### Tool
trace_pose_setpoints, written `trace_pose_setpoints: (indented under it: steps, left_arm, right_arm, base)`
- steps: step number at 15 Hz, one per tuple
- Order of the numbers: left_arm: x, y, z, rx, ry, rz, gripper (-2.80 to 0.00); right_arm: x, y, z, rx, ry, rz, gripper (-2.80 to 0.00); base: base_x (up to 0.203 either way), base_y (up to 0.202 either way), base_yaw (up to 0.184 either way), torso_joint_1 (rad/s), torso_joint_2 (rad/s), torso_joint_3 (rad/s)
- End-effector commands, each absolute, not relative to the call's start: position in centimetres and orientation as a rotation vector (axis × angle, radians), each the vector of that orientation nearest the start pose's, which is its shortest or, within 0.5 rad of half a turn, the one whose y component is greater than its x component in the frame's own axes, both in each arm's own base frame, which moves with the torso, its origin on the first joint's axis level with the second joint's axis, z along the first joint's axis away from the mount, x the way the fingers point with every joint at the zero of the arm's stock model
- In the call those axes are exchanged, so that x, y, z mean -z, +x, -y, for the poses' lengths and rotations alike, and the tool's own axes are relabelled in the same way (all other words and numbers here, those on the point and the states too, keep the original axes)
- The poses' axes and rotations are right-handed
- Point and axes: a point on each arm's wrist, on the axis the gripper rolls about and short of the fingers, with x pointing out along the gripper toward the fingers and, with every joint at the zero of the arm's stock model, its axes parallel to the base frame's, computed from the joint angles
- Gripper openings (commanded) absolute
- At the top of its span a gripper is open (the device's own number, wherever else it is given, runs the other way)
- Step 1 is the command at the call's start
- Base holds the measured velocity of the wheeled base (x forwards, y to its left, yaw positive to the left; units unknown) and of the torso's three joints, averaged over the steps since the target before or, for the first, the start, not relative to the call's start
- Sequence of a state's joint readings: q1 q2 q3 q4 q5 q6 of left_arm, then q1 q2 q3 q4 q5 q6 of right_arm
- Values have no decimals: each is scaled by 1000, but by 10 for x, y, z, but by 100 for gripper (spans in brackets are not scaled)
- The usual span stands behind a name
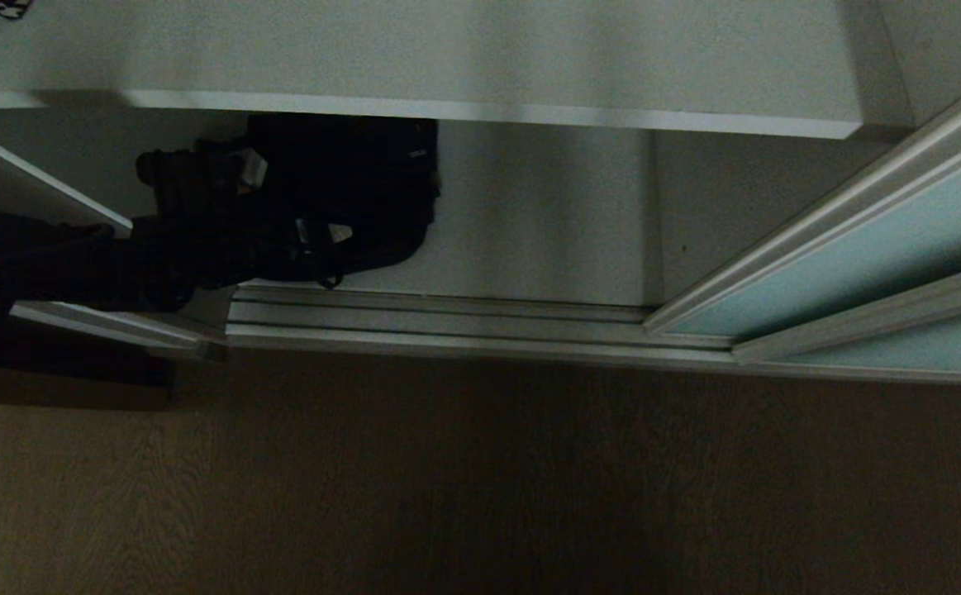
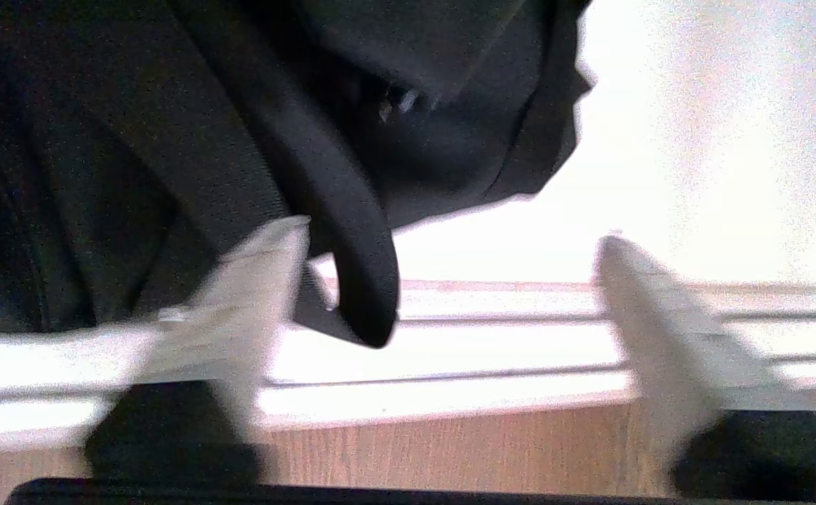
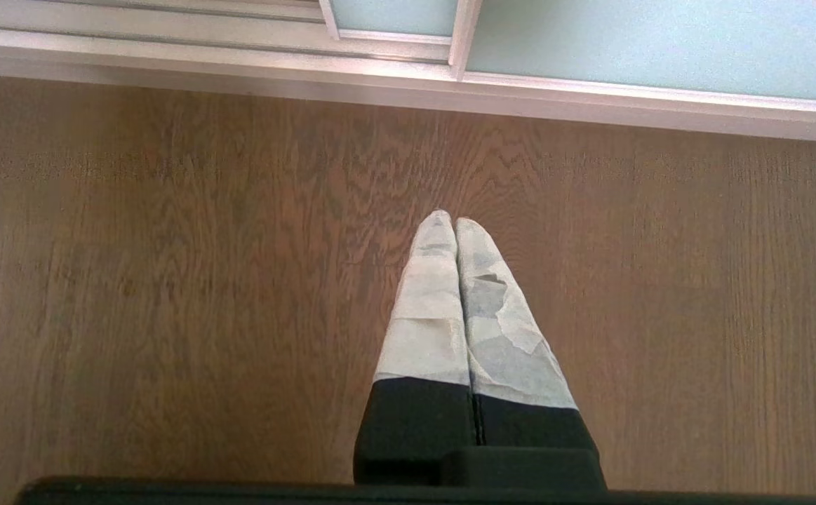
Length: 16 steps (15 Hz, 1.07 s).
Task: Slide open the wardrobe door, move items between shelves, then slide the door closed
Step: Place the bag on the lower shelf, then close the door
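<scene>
With the door [image 1: 852, 248] already slid aside at right, I hold my left gripper [image 2: 450, 238], jaws spread and empty, at the strap [image 2: 351, 231] of the bag [image 1: 348, 198] on the bottom shelf [image 1: 530, 223], the move and closing undone, my right gripper [image 3: 455, 223] shut over the floor [image 3: 169, 280].

Left hand [image 2: 453, 238] open, two pale taped fingers [image 2: 260, 280] spread wide apart, nothing between them but hanging strap end. Black bag [image 2: 99, 140] fills most of view ahead (soft, bulky fabric), resting on white shelf [image 2: 695, 140]. Broad flat black strap [image 2: 351, 245] curves off bag, its loop end drooping over ribbed silver floor track [image 2: 506, 337], just beside one finger. Other finger well clear of bag. Wood-grain floor [image 2: 450, 449] beneath track edge.
</scene>
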State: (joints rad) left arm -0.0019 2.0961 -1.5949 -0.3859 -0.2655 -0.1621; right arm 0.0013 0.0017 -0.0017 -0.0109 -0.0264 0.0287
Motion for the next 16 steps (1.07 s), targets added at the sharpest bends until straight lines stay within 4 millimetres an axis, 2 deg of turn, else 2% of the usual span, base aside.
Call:
trace_pose_setpoints:
  steps: [1, 6, 8, 12, 16]
  left_arm:
    - [-230, 438, 8, 263, -176, -133, -280]
    - [-263, 408, 10, 272, -173, -88, -280]
    - [-265, 388, 16, 285, -177, -112, -280]
    - [-278, 317, 25, 307, -162, -125, -280]
    - [-298, 222, 17, 203, -31, -32, -280]
  right_arm:
    - [-77, -23, 1, 25, 29, 10, -280]
    - [-77, -23, 1, 24, 29, 11, -280]
    - [-77, -23, 1, 24, 29, 10, -280]
    - [-77, -23, 1, 25, 29, 11, -280]
    - [-77, -23, 1, 24, 29, 11, -280]
  base:
    - [0, 0, 0, 0, 0, 0]
    - [0, 0, 0, 0, 0, 0]
    - [0, 0, 0, 0, 0, 0]
    - [0, 0, 0, 0, 0, 0]
    - [0, 0, 0, 0, 0, 0]
